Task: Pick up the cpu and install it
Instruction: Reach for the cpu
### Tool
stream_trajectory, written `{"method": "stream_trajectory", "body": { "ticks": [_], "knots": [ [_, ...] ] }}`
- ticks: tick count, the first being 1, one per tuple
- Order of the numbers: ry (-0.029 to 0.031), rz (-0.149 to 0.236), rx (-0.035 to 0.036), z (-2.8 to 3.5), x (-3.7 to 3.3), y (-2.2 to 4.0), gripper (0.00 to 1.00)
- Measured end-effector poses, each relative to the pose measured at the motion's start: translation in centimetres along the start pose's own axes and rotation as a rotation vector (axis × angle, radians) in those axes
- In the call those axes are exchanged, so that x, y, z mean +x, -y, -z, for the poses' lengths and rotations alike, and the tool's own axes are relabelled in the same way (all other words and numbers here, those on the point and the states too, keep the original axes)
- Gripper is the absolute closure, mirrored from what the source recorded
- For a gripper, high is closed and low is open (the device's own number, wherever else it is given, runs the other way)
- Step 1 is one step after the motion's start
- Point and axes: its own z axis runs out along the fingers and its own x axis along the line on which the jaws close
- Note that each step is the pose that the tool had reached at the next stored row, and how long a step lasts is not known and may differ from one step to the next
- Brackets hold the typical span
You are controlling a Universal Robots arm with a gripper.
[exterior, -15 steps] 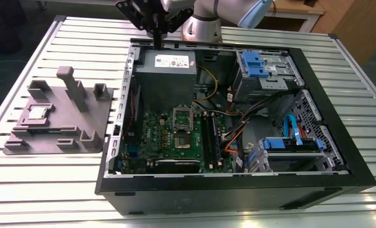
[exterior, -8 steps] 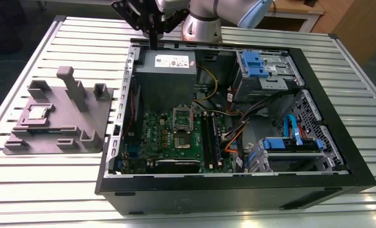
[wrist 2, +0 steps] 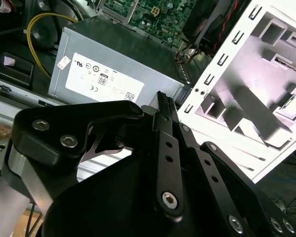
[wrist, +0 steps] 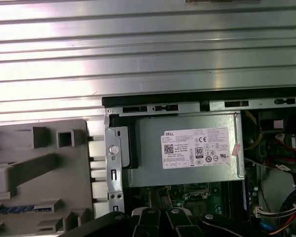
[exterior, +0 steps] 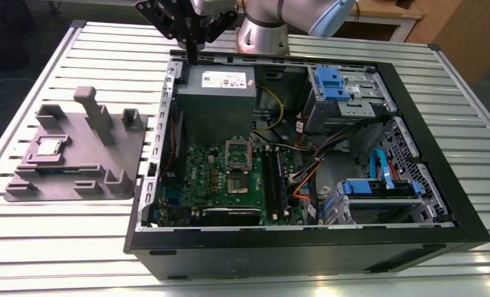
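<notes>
The claw (exterior: 193,60) hung with its fingers (wrist 2: 162,101) pressed together and nothing between them. It was poised just over one wall of the open computer case (exterior: 443,229), with the grey power supply (exterior: 216,83) directly below it. The cpu (exterior: 47,147) lay well apart from the claw, flat in a recess of the grey holder (exterior: 104,161) on the slatted surface (exterior: 80,247) outside the case. The green motherboard (exterior: 220,179) lay beyond the power supply from the claw.

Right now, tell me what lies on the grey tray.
The cpu lies in a pocket of the tray, a memory stick beside it. The cpu hides the pocket floor.
</notes>
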Motion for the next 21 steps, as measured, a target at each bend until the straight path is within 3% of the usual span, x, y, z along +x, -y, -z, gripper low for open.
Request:
{"method": "stream_trajectory", "body": {
  "ticks": [21],
  "knots": [
    [0.0000,0.000,0.0000,-0.02,0.63,0.05,0.89]
  ]
}}
